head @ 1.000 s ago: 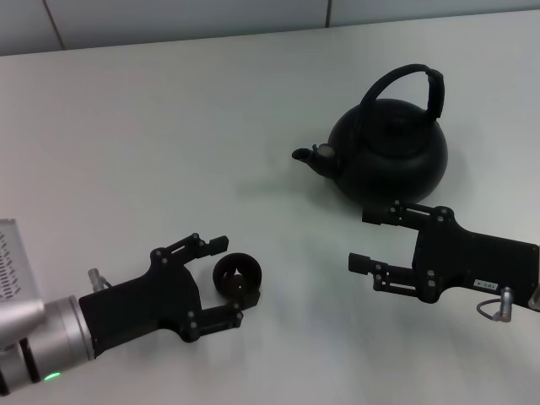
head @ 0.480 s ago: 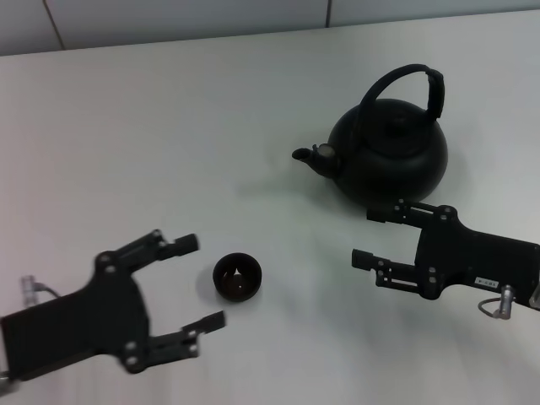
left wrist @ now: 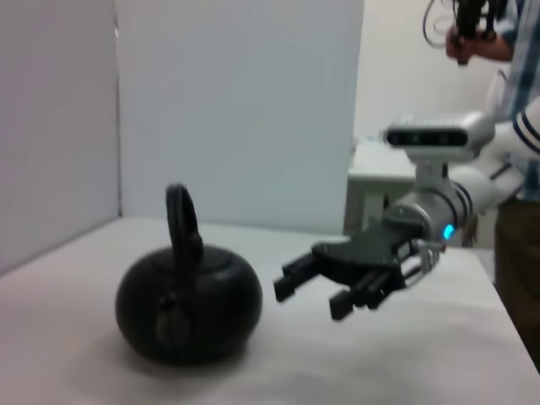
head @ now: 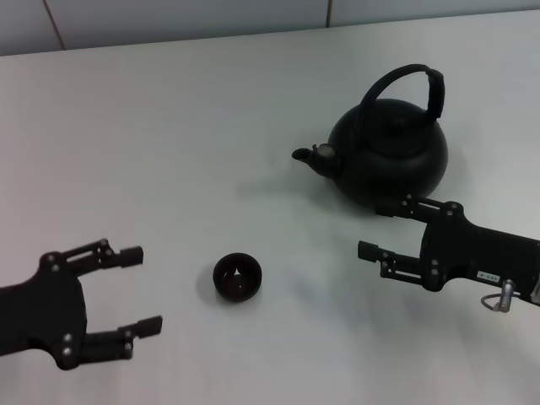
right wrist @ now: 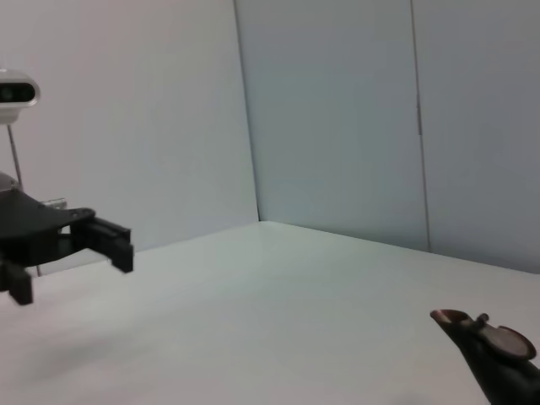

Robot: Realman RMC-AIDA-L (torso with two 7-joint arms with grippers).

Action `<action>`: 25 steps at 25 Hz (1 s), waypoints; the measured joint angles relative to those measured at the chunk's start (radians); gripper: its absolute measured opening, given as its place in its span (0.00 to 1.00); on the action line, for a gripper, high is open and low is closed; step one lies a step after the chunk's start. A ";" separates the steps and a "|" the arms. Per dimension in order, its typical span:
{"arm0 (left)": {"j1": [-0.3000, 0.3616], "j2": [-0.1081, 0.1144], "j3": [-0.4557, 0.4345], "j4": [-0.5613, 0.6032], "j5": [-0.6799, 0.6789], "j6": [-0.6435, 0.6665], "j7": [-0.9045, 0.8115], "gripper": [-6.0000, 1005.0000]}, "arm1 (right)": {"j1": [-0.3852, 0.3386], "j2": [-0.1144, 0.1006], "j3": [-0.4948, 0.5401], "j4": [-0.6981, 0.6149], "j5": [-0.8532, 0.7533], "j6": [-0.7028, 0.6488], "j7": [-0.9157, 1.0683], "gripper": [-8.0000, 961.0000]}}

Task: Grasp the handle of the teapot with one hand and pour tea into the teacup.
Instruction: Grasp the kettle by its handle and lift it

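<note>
**Clerk:** Two grippers, one teapot, one teacup, all on the white table [head: 169, 126]. Item one: teapot [head: 392, 160], at about 1 o'clock from the table's middle in the head view, upright, lid on, spout [head: 305, 155] pointing toward the robot's left. Handle [head: 405, 78] arched over the top and free on all sides, so it is open to a grasp.

**Checker:** And the cup?

**Clerk:** Item two: teacup [head: 237, 278], at about 7 o'clock from the pot and well apart from it, standing alone, mouth up. Its inside is dark with a small highlight; whether any tea is in it I cannot tell. It stands on the spout's side, which suits a tilt that way.

**Checker:** Tools?

**Clerk:** Item three: right gripper [head: 378, 229], at 6 o'clock from the pot, just beside its near wall, fingers spread wide and holding nothing. It is low beside the body and not around the hoop. Item four: left gripper [head: 139, 288], at 9 o'clock from the cup, clear of it, also spread wide and empty.

**Checker:** Stage?

**Clerk:** By my reading, approach only; handle not yet grasped, pouring not begun.
</note>
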 joint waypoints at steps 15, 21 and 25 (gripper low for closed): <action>-0.028 -0.015 -0.052 0.032 0.149 -0.014 -0.092 0.81 | -0.014 -0.001 0.093 -0.002 0.002 0.018 0.000 0.74; -0.029 -0.016 -0.053 0.033 0.153 -0.019 -0.090 0.81 | -0.017 0.000 0.148 0.003 0.002 0.018 0.000 0.74; -0.026 -0.014 -0.056 0.033 0.163 -0.022 -0.089 0.81 | -0.016 0.001 0.300 0.032 0.002 0.035 -0.011 0.74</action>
